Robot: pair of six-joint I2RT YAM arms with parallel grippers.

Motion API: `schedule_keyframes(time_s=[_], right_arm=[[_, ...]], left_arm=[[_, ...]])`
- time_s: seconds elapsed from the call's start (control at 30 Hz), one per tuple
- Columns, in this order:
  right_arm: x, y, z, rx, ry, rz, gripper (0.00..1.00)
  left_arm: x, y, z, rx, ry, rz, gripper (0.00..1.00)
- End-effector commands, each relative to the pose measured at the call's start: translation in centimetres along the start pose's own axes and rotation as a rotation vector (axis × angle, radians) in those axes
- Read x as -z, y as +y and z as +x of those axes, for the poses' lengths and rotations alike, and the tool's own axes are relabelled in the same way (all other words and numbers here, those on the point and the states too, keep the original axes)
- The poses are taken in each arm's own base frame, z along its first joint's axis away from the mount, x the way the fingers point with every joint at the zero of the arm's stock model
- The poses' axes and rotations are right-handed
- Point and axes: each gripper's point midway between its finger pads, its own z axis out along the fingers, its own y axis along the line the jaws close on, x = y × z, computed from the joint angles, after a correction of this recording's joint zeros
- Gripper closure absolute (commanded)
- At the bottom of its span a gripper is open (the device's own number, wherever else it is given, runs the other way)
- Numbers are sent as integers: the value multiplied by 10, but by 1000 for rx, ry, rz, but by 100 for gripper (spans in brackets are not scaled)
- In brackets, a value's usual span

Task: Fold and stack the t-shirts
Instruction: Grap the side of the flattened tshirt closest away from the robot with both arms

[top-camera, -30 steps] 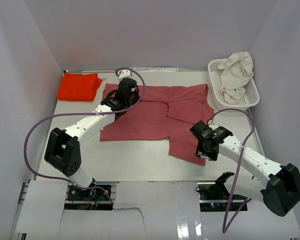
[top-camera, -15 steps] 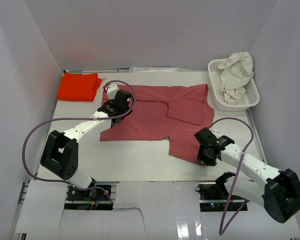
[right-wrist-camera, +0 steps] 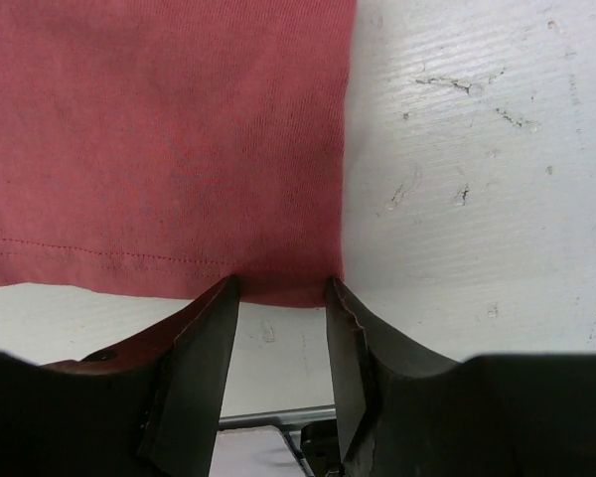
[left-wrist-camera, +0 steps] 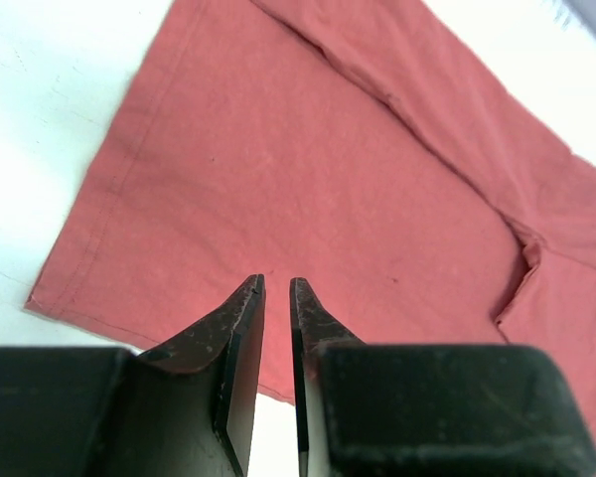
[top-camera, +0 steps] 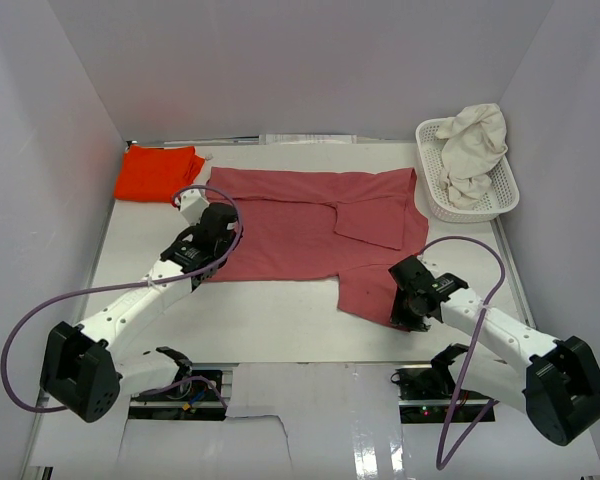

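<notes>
Centrally on the white tabletop (top-camera: 280,320) lies the dusty rose shirt (top-camera: 300,225), spread mostly flat, with one sleeve turned in over its body at 3 o'clock and a flap of cloth reaching toward the near edge at about 5 o'clock. At the tabletop's 10 o'clock corner sits the orange-red shirt (top-camera: 158,172), folded into a neat block and just apart from the rose one. Over at 2 o'clock the cream-white shirt (top-camera: 477,148) is heaped in a white lattice basket (top-camera: 432,192), spilling above its rim. The left claw (top-camera: 202,252) hovers at the rose shirt's 8 o'clock corner; its wrist view shows the two dark fingers (left-wrist-camera: 240,328) nearly together, a slim gap between them and nothing in it, with the cloth's near hem below. The right claw (top-camera: 404,312) sits at the 5 o'clock flap; its wrist view shows the fingers (right-wrist-camera: 204,348) standing clearly apart, with the hemmed corner of the rose cloth lying flat right at the tips and not pinched.
</notes>
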Motion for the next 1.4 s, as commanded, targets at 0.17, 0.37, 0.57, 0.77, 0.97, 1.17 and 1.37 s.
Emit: schedule_keyframes(time_s=[0.17,0.37,0.57,0.77,0.97,1.17,1.37], right_arm=[[5,-4,-5,-17,-23,17,49],[12,-8,-9,-12,-21,53,47],[15,-8,-11,-12,-25,57,47],[8,-13,-7,-11,-11,82,49],[3,-10,-9,-9,-12,84,51],[-4,-8,-7,-3,1,84,65],[-10,-6,-4,-3,16,73,68]], left_arm=[[10,9,-10,42,-47,0,72],[6,5,-5,15,-25,3,71],[5,3,-5,1,-19,6,71],[4,5,-3,-12,-16,0,72],[7,15,0,24,-20,-19,72],[13,29,-1,67,-44,-52,71],[14,42,8,82,-29,-81,71]])
